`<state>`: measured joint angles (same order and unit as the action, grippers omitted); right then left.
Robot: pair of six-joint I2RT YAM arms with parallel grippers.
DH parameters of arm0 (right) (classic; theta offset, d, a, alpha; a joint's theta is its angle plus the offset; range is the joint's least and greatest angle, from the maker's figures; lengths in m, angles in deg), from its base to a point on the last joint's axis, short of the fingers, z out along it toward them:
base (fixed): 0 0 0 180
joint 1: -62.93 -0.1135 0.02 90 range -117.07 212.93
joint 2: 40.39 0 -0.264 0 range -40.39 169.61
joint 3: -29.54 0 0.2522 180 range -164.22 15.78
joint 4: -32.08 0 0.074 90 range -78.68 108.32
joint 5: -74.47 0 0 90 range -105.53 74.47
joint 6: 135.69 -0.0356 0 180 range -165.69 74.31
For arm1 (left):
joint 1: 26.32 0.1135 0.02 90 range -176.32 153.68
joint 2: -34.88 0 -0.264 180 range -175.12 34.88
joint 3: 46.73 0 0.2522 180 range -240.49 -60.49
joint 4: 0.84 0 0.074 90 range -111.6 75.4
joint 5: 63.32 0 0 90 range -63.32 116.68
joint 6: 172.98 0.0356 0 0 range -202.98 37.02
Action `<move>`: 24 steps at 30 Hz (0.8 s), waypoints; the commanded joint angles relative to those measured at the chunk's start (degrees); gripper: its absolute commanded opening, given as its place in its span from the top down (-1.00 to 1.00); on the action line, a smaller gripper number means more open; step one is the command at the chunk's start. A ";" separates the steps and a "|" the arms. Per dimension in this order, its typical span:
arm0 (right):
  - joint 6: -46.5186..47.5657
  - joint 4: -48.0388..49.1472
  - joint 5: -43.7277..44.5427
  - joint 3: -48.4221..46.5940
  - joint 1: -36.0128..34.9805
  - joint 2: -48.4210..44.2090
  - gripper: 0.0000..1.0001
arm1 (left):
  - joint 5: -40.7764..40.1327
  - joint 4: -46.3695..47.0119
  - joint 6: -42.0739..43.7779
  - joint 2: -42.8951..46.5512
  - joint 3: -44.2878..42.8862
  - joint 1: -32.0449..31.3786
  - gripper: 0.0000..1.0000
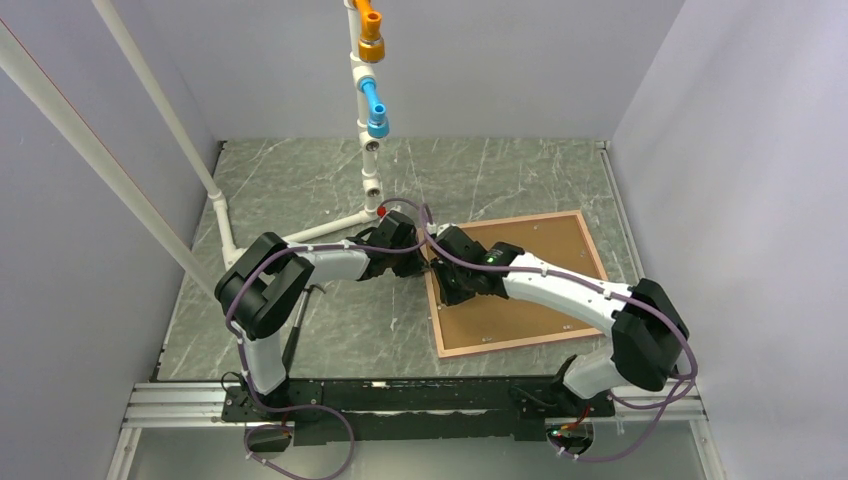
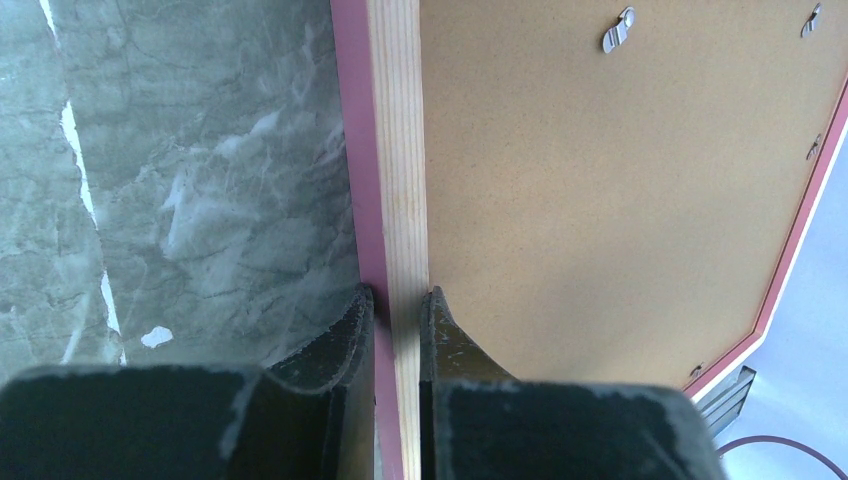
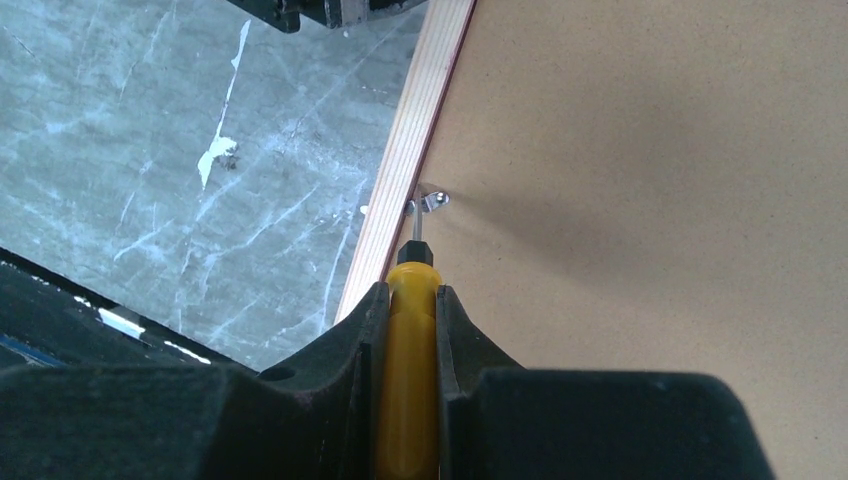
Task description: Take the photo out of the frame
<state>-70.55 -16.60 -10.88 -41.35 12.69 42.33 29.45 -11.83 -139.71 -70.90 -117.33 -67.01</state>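
The frame point(image 1: 540, 218) lies face down on the table, its brown backing board point(image 1: 545, 255) upward. The photo is hidden beneath that board. My left gripper point(image 2: 398, 295) is shut on the frame's pale wooden left rail point(image 2: 398, 150), one finger on each side; in the top view it point(image 1: 418, 260) sits at the frame's left edge. My right gripper point(image 3: 411, 290) is shut on a yellow-handled screwdriver point(image 3: 408, 360). The screwdriver's tip touches a small metal clip point(image 3: 432, 201) on the backing board point(image 3: 650, 200) beside the rail point(image 3: 420, 120).
More metal clips point(image 2: 619, 30) sit along the board's far edges. A white pipe stand point(image 1: 365, 170) with orange and blue fittings rises behind the grippers. Grey marble tabletop point(image 1: 300, 180) surrounds the frame; walls close in on both sides.
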 commanded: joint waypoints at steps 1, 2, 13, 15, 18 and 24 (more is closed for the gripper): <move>1.13 -7.07 2.55 0.52 -0.93 -1.65 1.00 | -0.86 -5.77 0.66 -4.46 3.32 -0.04 1.00; 1.13 -7.51 2.98 0.60 -0.97 -1.89 1.00 | -0.83 -5.71 0.72 -4.54 3.31 -0.07 1.00; -0.10 -6.90 5.13 0.42 -1.04 -14.75 1.00 | 1.09 -4.79 1.49 -3.72 2.98 0.18 1.00; 0.00 -4.69 6.05 2.24 -1.01 -19.50 1.00 | 3.19 -3.39 1.81 -3.20 3.02 0.45 0.94; -0.81 -3.40 9.60 5.06 -0.92 -25.07 1.00 | 6.49 0.47 2.55 -1.13 4.01 1.06 0.69; -3.23 1.97 12.59 12.47 -0.94 -32.80 1.00 | 12.87 5.27 5.85 6.94 5.90 2.06 0.10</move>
<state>-71.89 -19.68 -1.53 -33.11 11.84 12.30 35.87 -7.31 -137.83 -69.26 -113.65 -65.00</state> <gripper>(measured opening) 0.190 0.378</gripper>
